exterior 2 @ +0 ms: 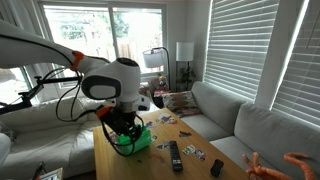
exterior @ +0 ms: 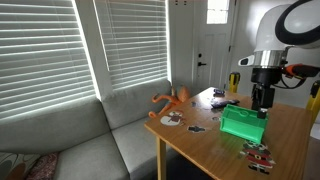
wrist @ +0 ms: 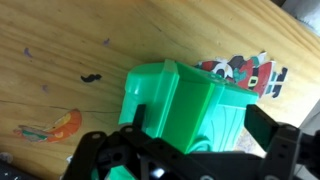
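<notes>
A green plastic basket (exterior: 243, 122) (exterior 2: 134, 139) (wrist: 185, 105) stands on the wooden table (exterior: 200, 145) (exterior 2: 165, 165). My gripper (exterior: 262, 108) (exterior 2: 124, 133) (wrist: 195, 135) hangs open right above it, the fingers straddling the basket's wall; one black finger (wrist: 268, 130) shows on the right of the wrist view. I see nothing held between the fingers. Flat stickers or cards lie near the basket, among them a red and white figure (wrist: 245, 72) and an orange one (wrist: 55, 127).
An orange toy (exterior: 172, 100) (exterior 2: 285, 165) lies at the table's end by the grey sofa (exterior: 90, 135). A black remote (exterior 2: 175, 154) and small dark items (exterior 2: 215, 167) lie on the table. Several cards (exterior: 258, 153) sit near the front edge. Blinds cover the windows.
</notes>
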Robot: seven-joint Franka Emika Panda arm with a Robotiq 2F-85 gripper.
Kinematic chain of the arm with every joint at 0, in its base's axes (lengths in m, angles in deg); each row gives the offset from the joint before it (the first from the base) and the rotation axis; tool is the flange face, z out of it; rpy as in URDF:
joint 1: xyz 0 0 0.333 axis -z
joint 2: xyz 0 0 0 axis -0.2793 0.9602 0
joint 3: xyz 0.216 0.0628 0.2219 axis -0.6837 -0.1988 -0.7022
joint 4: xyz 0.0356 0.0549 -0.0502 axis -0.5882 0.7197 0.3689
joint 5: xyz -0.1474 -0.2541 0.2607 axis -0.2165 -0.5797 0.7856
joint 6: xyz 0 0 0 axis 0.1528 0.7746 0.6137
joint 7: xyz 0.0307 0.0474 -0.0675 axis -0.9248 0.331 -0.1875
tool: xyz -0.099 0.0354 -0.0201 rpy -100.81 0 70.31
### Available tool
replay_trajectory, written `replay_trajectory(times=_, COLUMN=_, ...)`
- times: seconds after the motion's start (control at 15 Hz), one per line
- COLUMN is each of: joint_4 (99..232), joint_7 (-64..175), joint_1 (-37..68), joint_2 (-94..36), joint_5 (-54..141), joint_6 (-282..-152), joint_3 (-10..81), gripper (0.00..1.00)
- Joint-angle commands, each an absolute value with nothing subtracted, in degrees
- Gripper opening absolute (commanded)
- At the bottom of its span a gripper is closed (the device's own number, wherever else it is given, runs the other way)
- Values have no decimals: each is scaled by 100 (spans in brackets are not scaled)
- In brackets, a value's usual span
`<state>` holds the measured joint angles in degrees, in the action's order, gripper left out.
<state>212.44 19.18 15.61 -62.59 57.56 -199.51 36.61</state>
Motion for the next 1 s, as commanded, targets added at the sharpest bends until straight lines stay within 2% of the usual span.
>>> replay_trajectory(times=0.0, joint_4=21232, joint_7=2104, joint_1=1477, joint_2=-6240, joint_5=5662, joint_6=-20087, joint_3=3601, gripper=100)
replay_trajectory(times=0.93, joint_4=21328, joint_7=2831, joint_1=1366, joint_2=-6293, joint_5=5384, joint_6=-20382, joint_3=3273, gripper=100)
